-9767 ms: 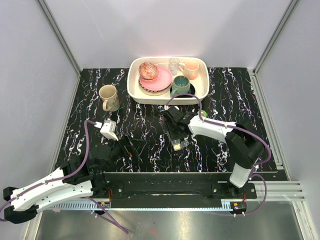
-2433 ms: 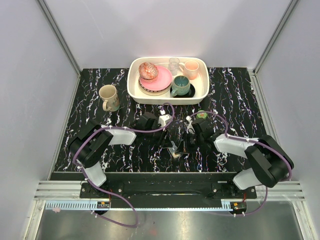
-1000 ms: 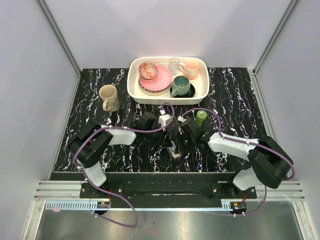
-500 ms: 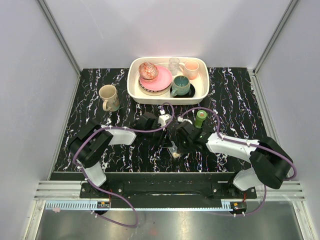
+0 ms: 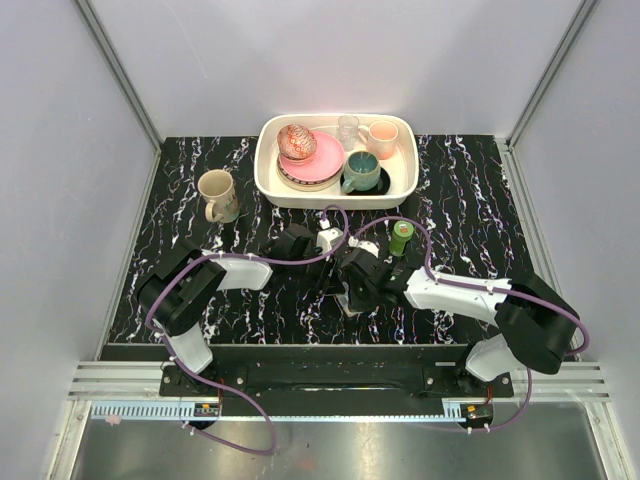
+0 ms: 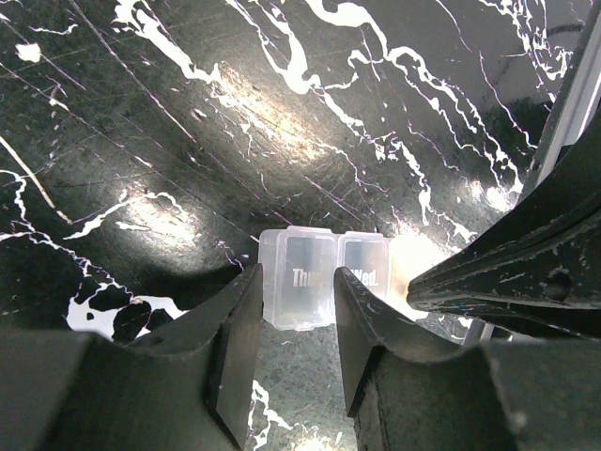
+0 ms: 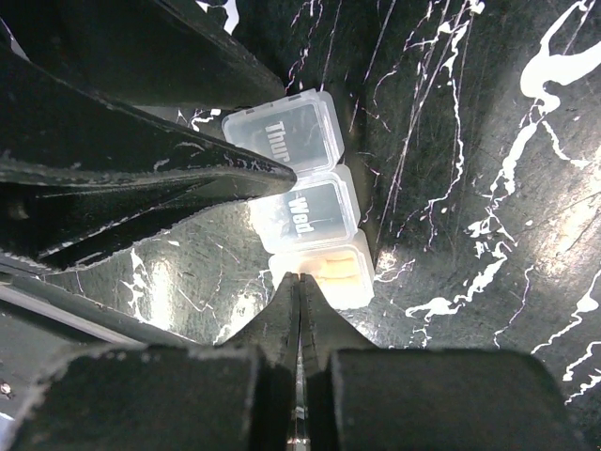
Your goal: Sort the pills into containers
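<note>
The containers (image 6: 324, 277) are a short clear strip with lids marked "Thu" and "Wed" (image 7: 300, 183), lying on the black marbled table between both arms (image 5: 348, 299). My left gripper (image 6: 298, 282) is shut on the "Thu" end compartment, one finger on each side of it. The third compartment stands open with yellow pills (image 7: 331, 267) inside. My right gripper (image 7: 299, 279) is shut, nothing between its fingers, its tips at the near edge of that open compartment. From the top view the wrists hide the strip almost entirely.
A small green bottle (image 5: 401, 237) stands just right of the right wrist. A cream tray (image 5: 268, 175) with a plate, cups and mugs sits at the back. A beige mug (image 5: 217, 195) stands at the back left.
The right gripper has moved a little toward the front. The left arm has come down to the containers, which have roughly stayed put.
</note>
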Tool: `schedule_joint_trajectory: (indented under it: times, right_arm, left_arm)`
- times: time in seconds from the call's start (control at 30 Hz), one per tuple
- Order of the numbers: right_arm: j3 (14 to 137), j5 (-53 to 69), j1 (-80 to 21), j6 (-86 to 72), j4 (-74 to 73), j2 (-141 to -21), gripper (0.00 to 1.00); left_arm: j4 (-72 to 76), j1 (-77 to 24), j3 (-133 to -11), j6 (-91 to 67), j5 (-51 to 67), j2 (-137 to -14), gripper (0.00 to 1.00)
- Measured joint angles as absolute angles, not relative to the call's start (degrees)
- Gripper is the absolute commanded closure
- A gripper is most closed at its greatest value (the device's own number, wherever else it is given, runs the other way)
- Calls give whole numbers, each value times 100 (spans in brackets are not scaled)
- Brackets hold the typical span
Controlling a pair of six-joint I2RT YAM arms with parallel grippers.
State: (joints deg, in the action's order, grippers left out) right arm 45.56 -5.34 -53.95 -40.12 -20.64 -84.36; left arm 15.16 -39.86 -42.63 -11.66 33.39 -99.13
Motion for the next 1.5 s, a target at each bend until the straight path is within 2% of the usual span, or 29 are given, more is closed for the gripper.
schedule_joint_trajectory:
  times: [1.5]
  right_arm:
    - [4912,-1570,-5964,-5183,-2722,-8709,100]
  left_arm:
    - [1706,-3986,-4193,-1168,3332,-9913,63]
